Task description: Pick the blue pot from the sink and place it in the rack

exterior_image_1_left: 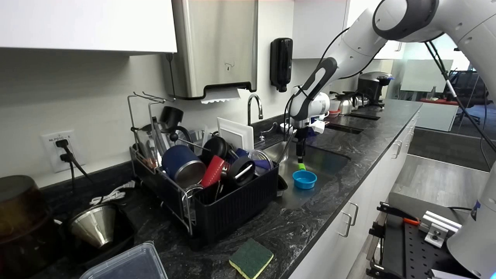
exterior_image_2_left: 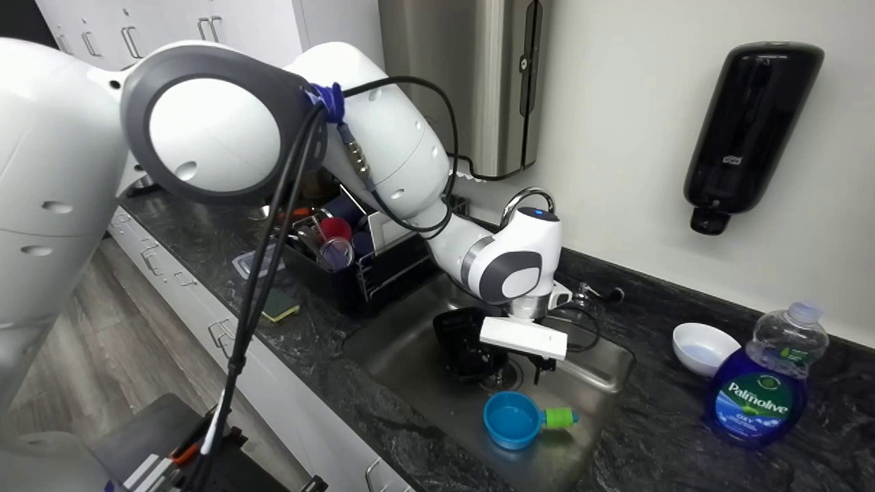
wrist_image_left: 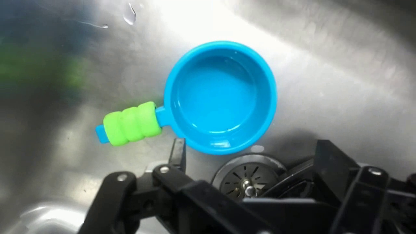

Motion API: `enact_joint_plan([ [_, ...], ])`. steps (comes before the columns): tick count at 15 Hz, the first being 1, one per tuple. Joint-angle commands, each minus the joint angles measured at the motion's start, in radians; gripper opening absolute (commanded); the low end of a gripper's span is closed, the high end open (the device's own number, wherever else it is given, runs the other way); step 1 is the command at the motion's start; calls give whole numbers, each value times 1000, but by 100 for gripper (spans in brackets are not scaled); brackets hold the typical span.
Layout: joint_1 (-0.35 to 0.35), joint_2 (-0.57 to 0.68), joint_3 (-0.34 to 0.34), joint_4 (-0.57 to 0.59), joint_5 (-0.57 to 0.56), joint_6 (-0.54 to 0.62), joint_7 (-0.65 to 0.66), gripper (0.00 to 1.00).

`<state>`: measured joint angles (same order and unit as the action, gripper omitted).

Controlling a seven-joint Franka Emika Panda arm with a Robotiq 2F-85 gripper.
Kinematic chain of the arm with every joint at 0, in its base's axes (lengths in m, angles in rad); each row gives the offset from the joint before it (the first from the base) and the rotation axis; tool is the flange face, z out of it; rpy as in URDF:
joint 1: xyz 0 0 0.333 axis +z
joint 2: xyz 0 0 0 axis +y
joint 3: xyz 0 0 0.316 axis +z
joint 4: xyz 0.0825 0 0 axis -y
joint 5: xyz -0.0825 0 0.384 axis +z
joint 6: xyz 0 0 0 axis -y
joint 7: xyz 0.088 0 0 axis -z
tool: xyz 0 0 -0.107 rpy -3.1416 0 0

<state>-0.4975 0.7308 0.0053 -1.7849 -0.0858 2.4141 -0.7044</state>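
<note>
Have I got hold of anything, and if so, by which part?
Nothing is held: the tool stands open, and the pot sits in the sink, its rim and handle both ungripped.

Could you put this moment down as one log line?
hand: open, empty, above sink | blue pot: upright near drain, not yet lifted | rack: crowded with dishes | next: probably gripping blue pot

The dark countertop (exterior_image_1_left: 286, 221) carries the rack (exterior_image_1_left: 236, 211), a sponge (exterior_image_1_left: 252, 255), a bowl (exterior_image_2_left: 704, 352) and a bottle (exterior_image_2_left: 759, 389).
</note>
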Motion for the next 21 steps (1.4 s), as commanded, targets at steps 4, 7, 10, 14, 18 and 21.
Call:
enact_joint_plan([
  [4,39,27,-52,31,-99,-88,-257,100],
  [7,53,24,-64,20,-65,-79,-206,100],
  [10,86,42,-83,52,-74,-107,-144,100],
  [14,66,54,-62,61,-85,-116,-254,100],
  [18,57,77,-50,63,-100,-83,-463,100],
  [21,60,103,-55,75,-110,-55,-609,100],
])
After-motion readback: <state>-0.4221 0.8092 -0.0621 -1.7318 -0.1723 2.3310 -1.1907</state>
